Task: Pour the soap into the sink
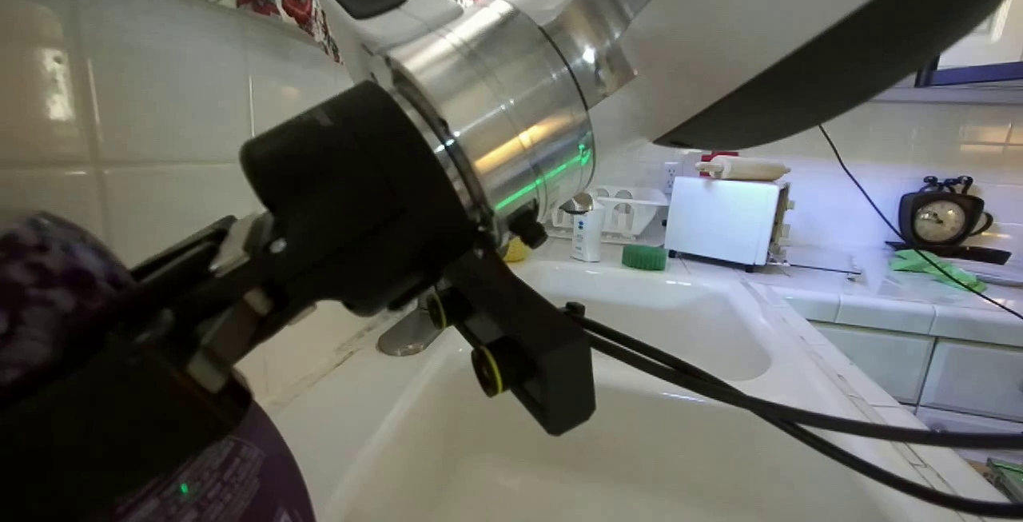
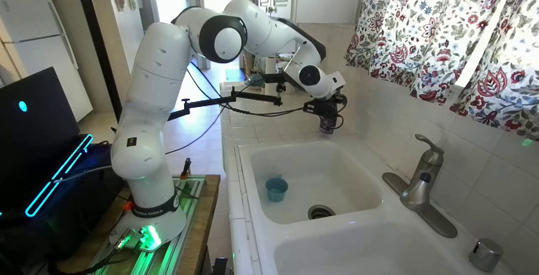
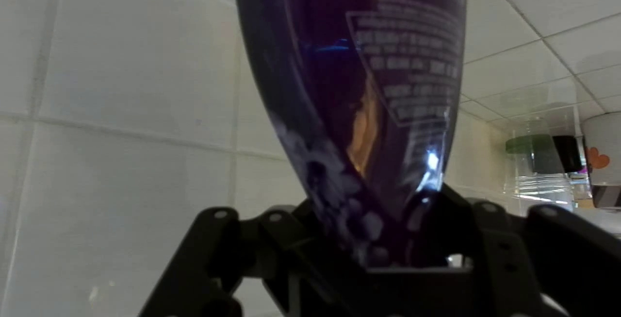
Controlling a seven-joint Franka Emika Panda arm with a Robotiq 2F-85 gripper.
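The soap [image 2: 327, 124], a bottle of purple liquid with a purple floral label, is at the far end of the sink in an exterior view. It looks nearly upright there; whether it touches the counter cannot be told. It also shows large at the left of an exterior view [image 1: 248, 470] and fills the middle of the wrist view [image 3: 368, 64]. My gripper [image 3: 376, 225] is shut around the soap, also in both exterior views [image 1: 120, 362] [image 2: 324, 108]. The white cap is not visible. The white double-basin sink [image 2: 263, 241] has a metal faucet [image 2: 427, 169].
A teal cup [image 2: 276, 188] and the drain [image 2: 321, 212] are in the far basin. A tiled wall [image 3: 136, 210] stands close beside the gripper. A white dispenser [image 1: 587, 234], green brush [image 1: 643, 257] and white toaster oven [image 1: 719, 218] stand at the sink's other end. Cables [image 1: 719, 386] hang from the arm.
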